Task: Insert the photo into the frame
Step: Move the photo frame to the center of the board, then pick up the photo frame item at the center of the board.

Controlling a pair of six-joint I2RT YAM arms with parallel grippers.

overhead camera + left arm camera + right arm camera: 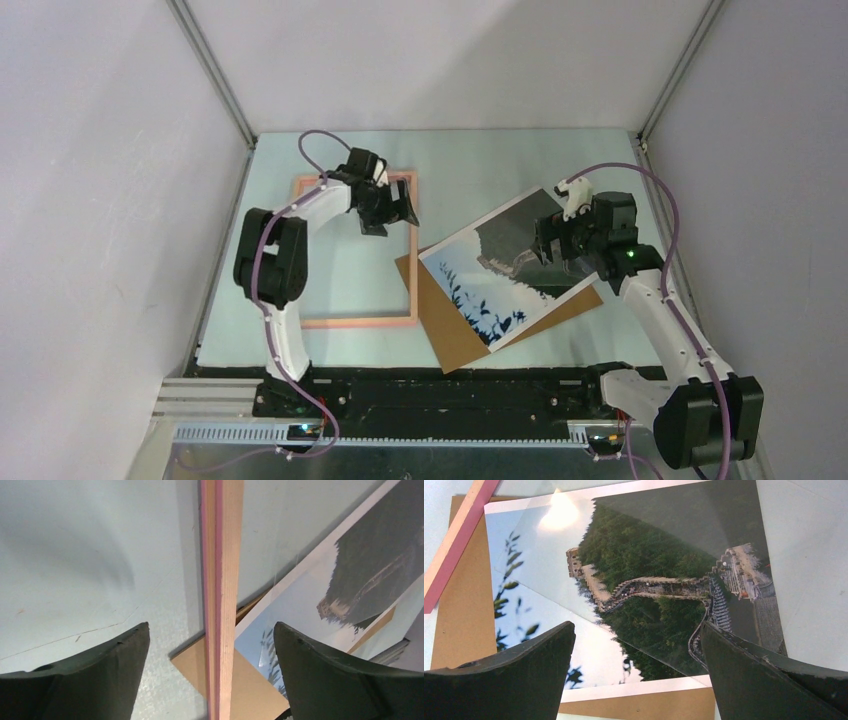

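The salmon-pink frame (360,322) lies flat on the left half of the table. My left gripper (390,215) hovers open over the upper part of the frame's right rail. In the left wrist view that rail (220,605) runs between the two fingers, with a gap on each side. The photo (480,285) lies tilted to the right of the frame, on a brown backing board (470,335). My right gripper (556,250) hangs open above the photo's dark hill (649,580), holding nothing. A clear sheet (724,515) covers part of the photo.
The backing board's corner (192,665) reaches under the frame's right rail. The frame rail (454,555) also shows at the top left of the right wrist view. Grey walls close in the pale blue table (480,170) on three sides.
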